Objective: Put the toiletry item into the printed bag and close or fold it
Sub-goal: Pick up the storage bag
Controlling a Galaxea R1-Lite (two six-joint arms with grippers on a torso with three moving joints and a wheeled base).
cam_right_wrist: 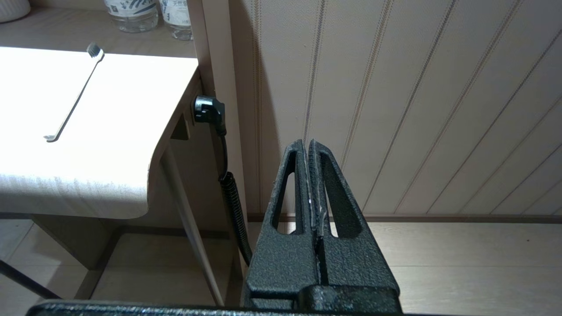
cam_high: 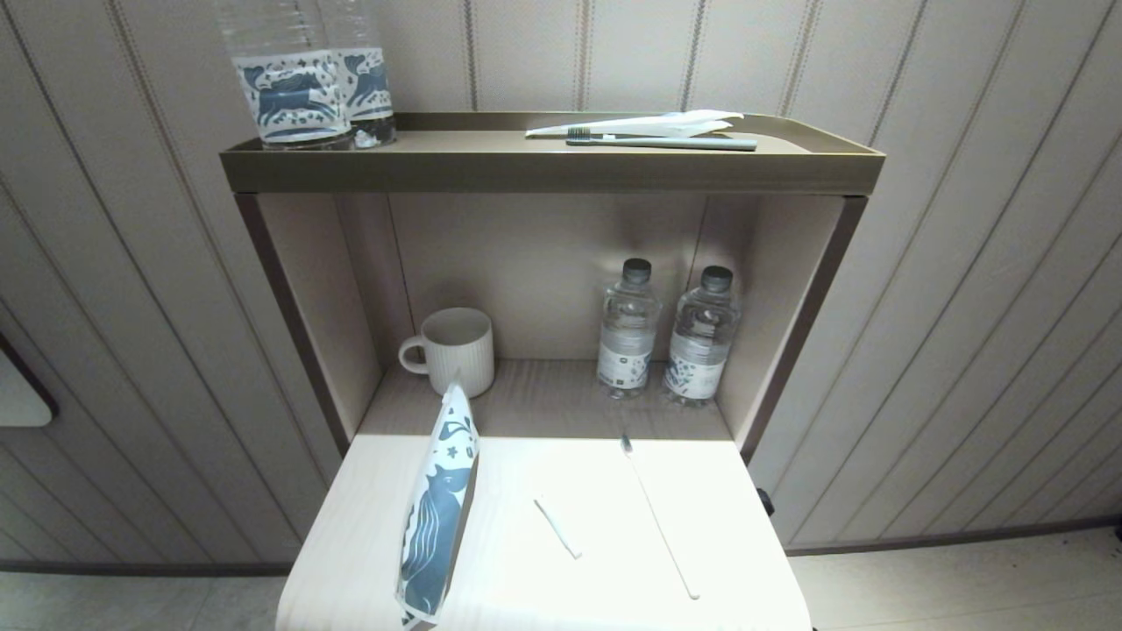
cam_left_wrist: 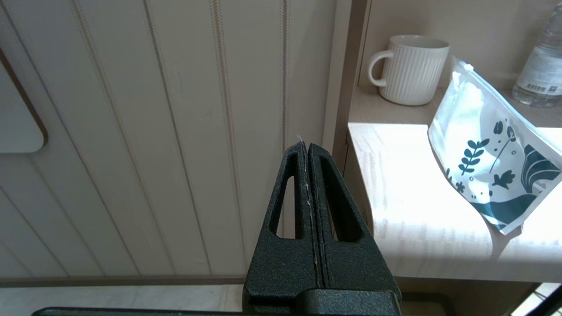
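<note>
The printed bag (cam_high: 438,508) stands on edge on the white table's left half, whitish with a blue-grey whale; the left wrist view shows it (cam_left_wrist: 487,149) leaning near the mug. A white toothbrush (cam_high: 659,519) lies on the table's right half, bristles toward the shelf, and shows again (cam_right_wrist: 72,105) in the right wrist view. A short white stick (cam_high: 557,528) lies between bag and toothbrush. My left gripper (cam_left_wrist: 306,147) hangs shut and empty beside the table's left edge. On the other side, off the table's right edge, my right gripper (cam_right_wrist: 306,144) is also shut and empty. Neither arm appears in the head view.
A ribbed white mug (cam_high: 454,349) and two small water bottles (cam_high: 668,337) stand in the shelf niche behind the table. The top tray (cam_high: 552,166) holds two large bottles (cam_high: 307,74), a grey toothbrush and a white wrapper. A black cable (cam_right_wrist: 230,193) hangs by the table's right leg.
</note>
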